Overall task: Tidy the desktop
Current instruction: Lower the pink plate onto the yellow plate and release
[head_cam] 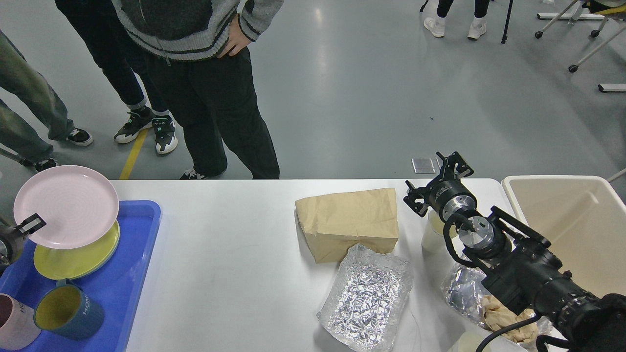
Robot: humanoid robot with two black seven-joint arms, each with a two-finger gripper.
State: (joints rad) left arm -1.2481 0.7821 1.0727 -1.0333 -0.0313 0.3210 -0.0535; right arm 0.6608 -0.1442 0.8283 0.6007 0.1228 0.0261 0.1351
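Observation:
The white desktop (234,254) spans the view. At its left end my left gripper (24,229) is shut on the near rim of a pink plate (66,205), held tilted above a yellow plate (73,259) in the blue tray (137,274). A brown paper bag (349,222), a silvery bag and crumpled foil with brown paper (481,305) lie right of centre. My right gripper (436,181) stands open near the far edge, just above a white cup (430,237), with nothing between its fingers.
A blue-and-yellow mug (68,305) and a pink mug (14,322) stand in the tray. A beige bin (592,244) sits off the right end. People (210,73) stand close behind the far edge. Another pale cup (467,342) shows at the bottom.

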